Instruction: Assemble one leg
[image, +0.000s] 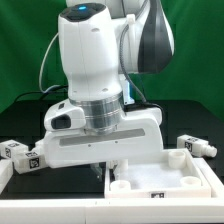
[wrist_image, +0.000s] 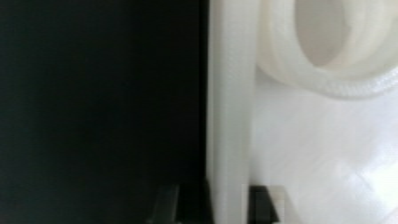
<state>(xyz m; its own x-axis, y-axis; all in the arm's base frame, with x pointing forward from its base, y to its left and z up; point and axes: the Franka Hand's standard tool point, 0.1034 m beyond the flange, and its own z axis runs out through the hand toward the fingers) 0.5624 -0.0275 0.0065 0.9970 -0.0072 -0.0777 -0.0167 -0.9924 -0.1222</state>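
Exterior view's left: the leg (image: 20, 153) lies well apart from the gripper (wrist_image: 214, 203).

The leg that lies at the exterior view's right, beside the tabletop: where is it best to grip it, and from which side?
Grip the leg mid-length across its long sides, probably from straight above: it lies flat, its top is free, and the tabletop is close beside it.

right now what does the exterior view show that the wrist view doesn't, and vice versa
Only the exterior view: the arm, a leg at the exterior view's left and another leg at its right. Only the wrist view: the fingertips on either side of the tabletop edge. Both: the white tabletop and a round corner socket.
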